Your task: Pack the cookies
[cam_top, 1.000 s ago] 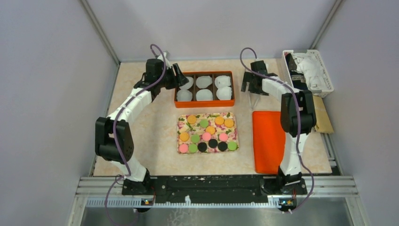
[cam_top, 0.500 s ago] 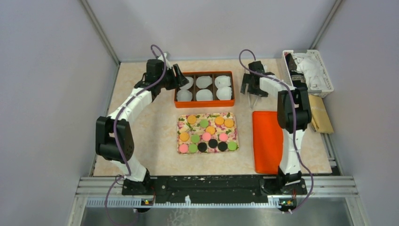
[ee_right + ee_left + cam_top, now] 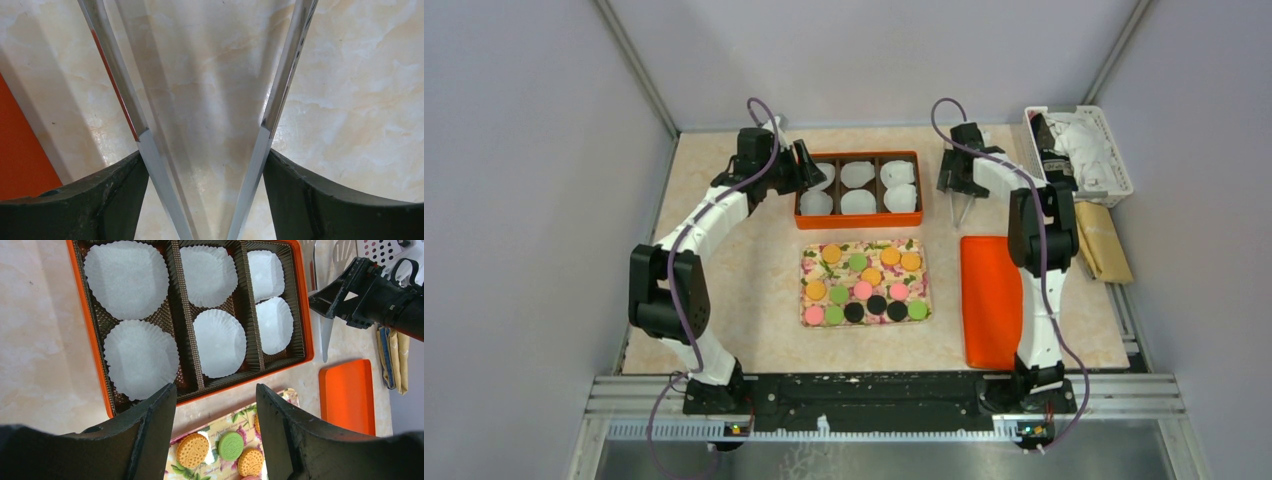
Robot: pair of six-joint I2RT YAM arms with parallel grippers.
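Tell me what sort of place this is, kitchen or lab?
Probably a lab test cell: plain walls box in one marble-look table, both arms are bolted to a metal rail, and the cookies and the tongs in the right claw look staged.

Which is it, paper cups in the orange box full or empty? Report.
Empty. All six paper cups show bare white paper; the cookies sit on the floral tray.

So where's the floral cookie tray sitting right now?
Top view: the floral tray lies mid-table, just on the near side of the orange box, with the flat orange lid on its right.
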